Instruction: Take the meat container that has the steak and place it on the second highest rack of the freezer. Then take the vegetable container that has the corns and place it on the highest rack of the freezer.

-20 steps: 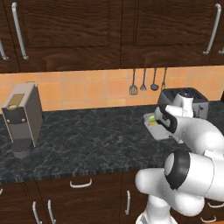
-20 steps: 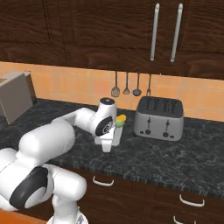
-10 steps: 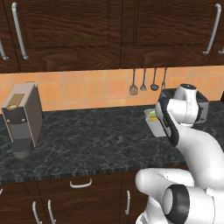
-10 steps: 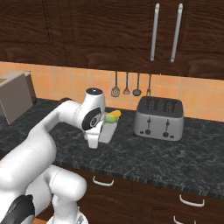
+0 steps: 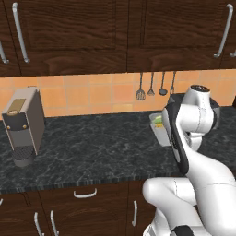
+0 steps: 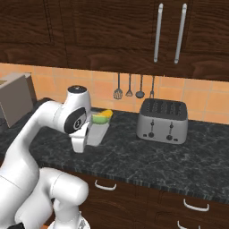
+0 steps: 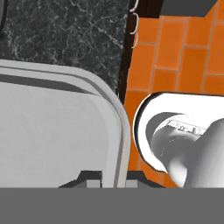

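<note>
The vegetable container (image 6: pixel 101 134), a short shallow grey tray, hangs just above the dark counter with the corns (image 6: pixel 103 117) lying at its far end. From the left base view the tray (image 5: pixel 161 135) and a corn (image 5: pixel 158 120) peek out left of my arm. My gripper (image 7: pixel 114 177) is shut on the tray's rim (image 7: pixel 124 131), one fingertip (image 7: pixel 89 178) inside the wall and one outside. The hand view looks down past the tray's grey floor (image 7: pixel 52 131) to the counter's front edge and the orange floor. The meat container, the steak and the freezer are out of view.
A silver toaster (image 6: pixel 162 120) stands on the counter right of the tray. Utensils (image 6: pixel 129 87) hang on the tiled wall behind it. A coffee machine (image 5: pixel 23 124) sits at the counter's left end. Dark cabinets (image 5: pixel 115 32) hang overhead.
My hand has risen a little and drawn back, the elbow now lower, in front of the counter. The tray has shifted a little left with the gripper still shut on it. The base has not moved.
</note>
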